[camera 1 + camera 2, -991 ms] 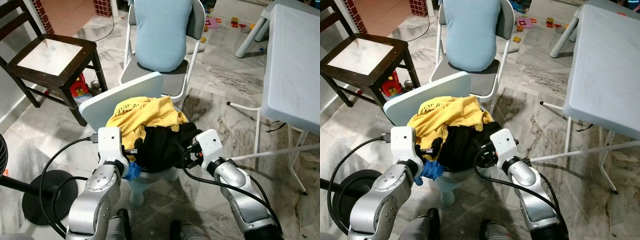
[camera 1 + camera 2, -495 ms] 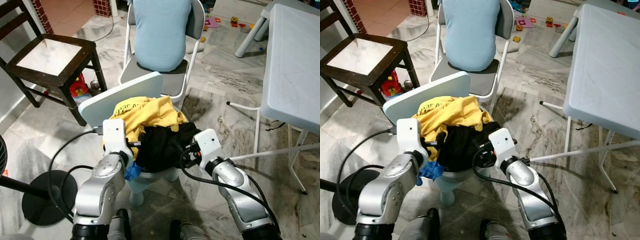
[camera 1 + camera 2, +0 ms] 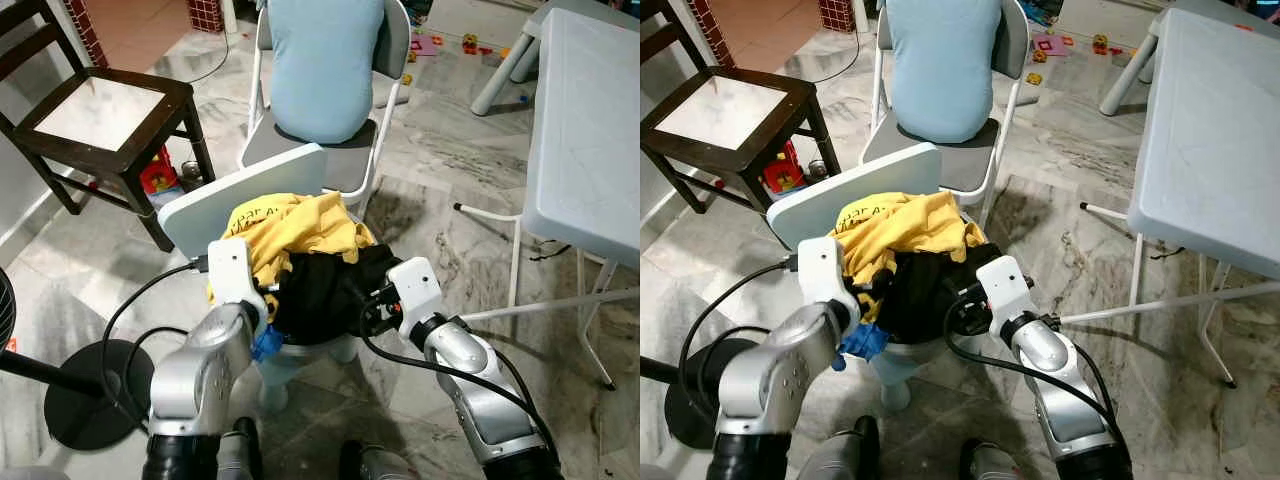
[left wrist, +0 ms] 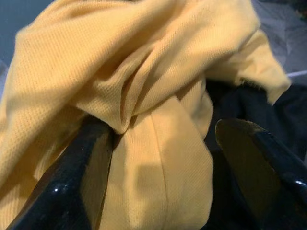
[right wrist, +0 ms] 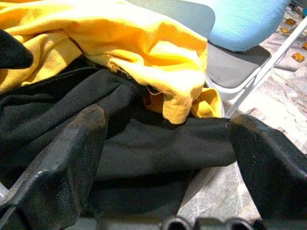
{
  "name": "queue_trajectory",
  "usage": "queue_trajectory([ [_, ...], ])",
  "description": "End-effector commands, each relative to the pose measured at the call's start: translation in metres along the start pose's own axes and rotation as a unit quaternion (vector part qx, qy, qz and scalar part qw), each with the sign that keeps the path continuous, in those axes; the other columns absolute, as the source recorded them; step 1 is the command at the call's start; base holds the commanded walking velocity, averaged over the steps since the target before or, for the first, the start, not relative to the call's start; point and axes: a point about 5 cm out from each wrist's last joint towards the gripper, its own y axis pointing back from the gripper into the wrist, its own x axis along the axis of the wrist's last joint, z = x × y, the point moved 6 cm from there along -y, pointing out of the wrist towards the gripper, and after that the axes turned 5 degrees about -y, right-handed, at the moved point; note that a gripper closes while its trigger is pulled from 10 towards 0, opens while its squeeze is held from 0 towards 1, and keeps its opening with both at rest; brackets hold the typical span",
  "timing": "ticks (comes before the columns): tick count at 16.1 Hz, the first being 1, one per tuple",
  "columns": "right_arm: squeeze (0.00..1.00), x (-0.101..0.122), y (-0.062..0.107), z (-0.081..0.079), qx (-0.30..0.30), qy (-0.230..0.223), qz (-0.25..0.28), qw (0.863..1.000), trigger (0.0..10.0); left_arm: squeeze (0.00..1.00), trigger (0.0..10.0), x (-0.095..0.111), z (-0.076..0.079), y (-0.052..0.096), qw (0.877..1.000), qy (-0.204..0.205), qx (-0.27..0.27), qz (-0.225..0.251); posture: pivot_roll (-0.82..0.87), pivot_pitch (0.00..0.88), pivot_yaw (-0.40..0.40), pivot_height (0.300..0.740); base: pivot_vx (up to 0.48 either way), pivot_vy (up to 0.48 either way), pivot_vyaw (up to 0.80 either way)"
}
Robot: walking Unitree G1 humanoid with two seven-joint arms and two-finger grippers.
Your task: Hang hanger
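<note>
With both my left gripper (image 4: 158, 158) and right gripper (image 5: 163, 158) spread wide, empty, against the clothes pile (image 3: 305, 255), I see no hanger, so I'd part the yellow shirt (image 3: 290, 225) gently.

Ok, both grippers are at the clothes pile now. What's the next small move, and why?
Probably close the left gripper on the yellow shirt: its open fingers already straddle a fold of that fabric. The right gripper is open against the black garment, gripping nothing. No hanger can be made out, so lifting the shirt may uncover one.
</note>
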Motion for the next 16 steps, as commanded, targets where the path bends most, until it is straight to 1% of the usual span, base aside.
queue_trajectory([
  [1, 0.00, -0.003, 0.001, 0.001, 0.000, 0.002, -0.004, 1.000, 10.0, 0.00, 10.0, -0.005, 0.035, 0.008, 0.998, 0.039, -0.048, -0.007, 0.01, 0.237, -0.068, 0.740, 0.000, 0.000, 0.00],
  [2, 0.00, -0.003, 0.000, 0.000, 0.000, 0.002, -0.004, 1.000, 10.0, 0.00, 10.0, 0.003, 0.044, 0.011, 0.997, 0.011, -0.071, 0.004, 0.01, 0.238, -0.068, 0.740, 0.000, 0.000, 0.00],
  [3, 0.00, -0.003, 0.000, 0.000, 0.000, 0.002, -0.004, 1.000, 10.0, 0.00, 10.0, 0.004, 0.049, 0.013, 0.996, -0.013, -0.090, 0.009, 0.01, 0.238, -0.068, 0.740, 0.000, 0.000, 0.00],
  [4, 0.00, -0.003, 0.000, 0.000, 0.000, 0.002, -0.004, 1.000, 10.0, 0.00, 10.0, 0.003, 0.050, 0.015, 0.995, -0.030, -0.094, 0.009, 0.01, 0.238, -0.067, 0.740, 0.000, 0.000, 0.00],
  [5, 0.00, -0.003, 0.000, 0.001, -0.002, 0.001, -0.004, 1.000, 10.0, 0.00, 10.0, -0.003, 0.046, 0.017, 0.995, -0.046, -0.091, 0.003, 0.01, 0.240, -0.065, 0.740, 0.000, 0.000, 0.00],
  [7, 0.00, -0.004, 0.001, 0.001, -0.002, 0.001, -0.004, 1.000, 10.0, 0.00, 10.0, -0.013, 0.033, 0.018, 0.997, -0.031, -0.067, -0.015, 0.01, 0.241, -0.065, 0.740, 0.000, 0.000, 0.00],
  [9, 0.00, -0.005, 0.001, 0.001, -0.002, 0.001, -0.006, 1.000, 10.0, 0.00, 10.0, -0.022, 0.018, 0.019, 0.999, 0.005, -0.035, -0.033, 0.01, 0.238, -0.063, 0.740, 0.000, 0.000, 0.00],
  [10, 0.00, -0.004, 0.001, 0.003, -0.003, 0.002, -0.006, 1.000, 10.0, 0.00, 10.0, -0.020, 0.005, 0.023, 1.000, 0.009, -0.002, -0.025, 0.01, 0.237, -0.064, 0.740, 0.000, 0.000, 0.00],
  [11, 0.00, -0.004, 0.001, 0.003, -0.003, 0.002, -0.006, 1.000, 10.0, 0.00, 10.0, -0.020, 0.004, 0.024, 1.000, 0.009, 0.000, -0.025, 0.01, 0.237, -0.064, 0.740, 0.000, 0.000, 0.00],
  [13, 0.00, -0.004, -0.001, 0.006, -0.005, 0.004, -0.006, 1.000, 10.0, 0.00, 10.0, -0.026, -0.001, 0.026, 0.999, 0.015, 0.004, -0.035, 0.02, 0.235, -0.069, 0.740, 0.000, 0.000, 0.00],
  [14, 0.00, -0.003, -0.003, 0.004, -0.003, 0.004, -0.005, 1.000, 10.0, 0.00, 10.0, -0.030, -0.001, 0.023, 0.999, 0.017, 0.002, -0.040, 0.02, 0.233, -0.070, 0.740, 0.000, 0.000, 0.00],
  [16, 0.00, 0.000, -0.006, 0.001, 0.001, 0.003, 0.000, 1.000, 10.0, 0.00, 10.0, -0.036, 0.000, 0.012, 0.999, 0.018, -0.005, -0.049, 0.02, 0.228, -0.070, 0.740, 0.000, 0.000, 0.00],
])
